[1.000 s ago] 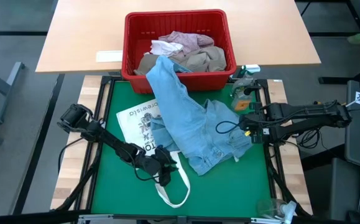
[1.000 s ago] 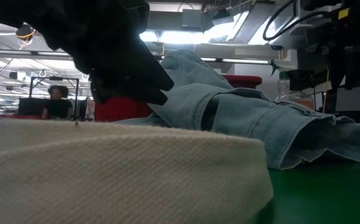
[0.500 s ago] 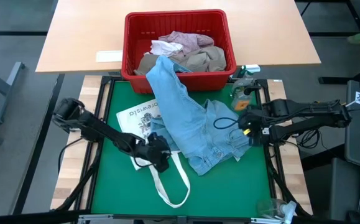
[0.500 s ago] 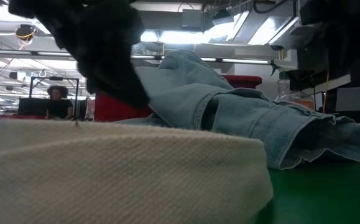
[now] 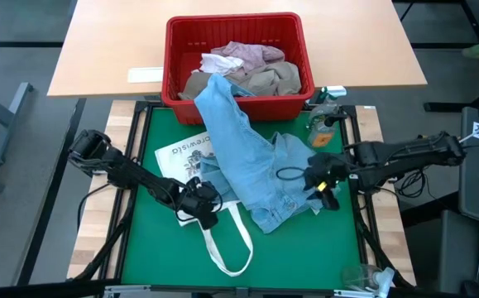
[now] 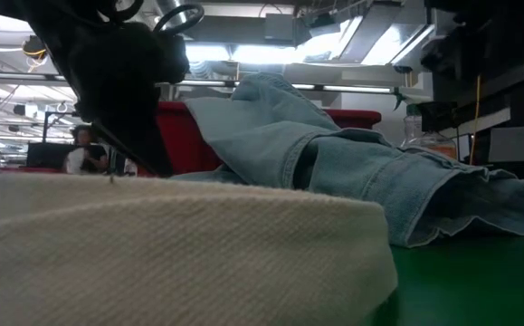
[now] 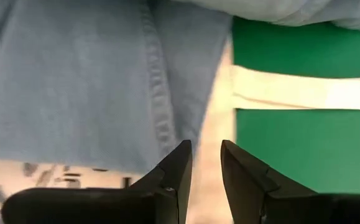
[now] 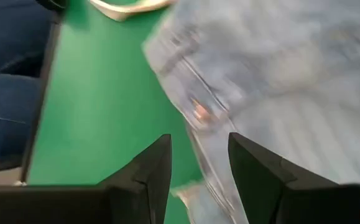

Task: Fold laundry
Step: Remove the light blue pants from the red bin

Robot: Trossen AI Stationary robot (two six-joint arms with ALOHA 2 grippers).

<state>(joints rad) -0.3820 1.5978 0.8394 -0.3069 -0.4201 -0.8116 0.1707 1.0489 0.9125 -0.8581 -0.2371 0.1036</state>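
Light blue jeans (image 5: 256, 165) hang by one leg over the near rim of the red basket (image 5: 239, 103); the rest lies crumpled on the green mat (image 5: 305, 248). Part of them covers a cream printed tote bag (image 5: 177, 157). A tan cloth (image 5: 280, 79) and a pale pink shirt (image 5: 239, 54) lie in the basket. My left gripper (image 5: 200, 204) (image 7: 206, 158) points down, open by a narrow gap, over the tote beside the jeans' seamed edge (image 7: 161, 118). My right gripper (image 5: 320, 184) (image 8: 198, 158) is open above the jeans' waistband (image 8: 195, 109).
A bottle and small items (image 5: 326, 112) stand at the mat's far right corner. A clear plastic thing (image 5: 367, 277) lies at the near right. The tote's handle loop (image 5: 231, 248) stretches toward the near edge. A person (image 6: 85, 149) shows far off in the room.
My left gripper has moved toward the table's far and left edges, from the tote's handle to the jeans' edge, and has tipped further down. My right gripper has swung toward the left over the jeans' waist and tipped downward. The jeans and tote lie as before.
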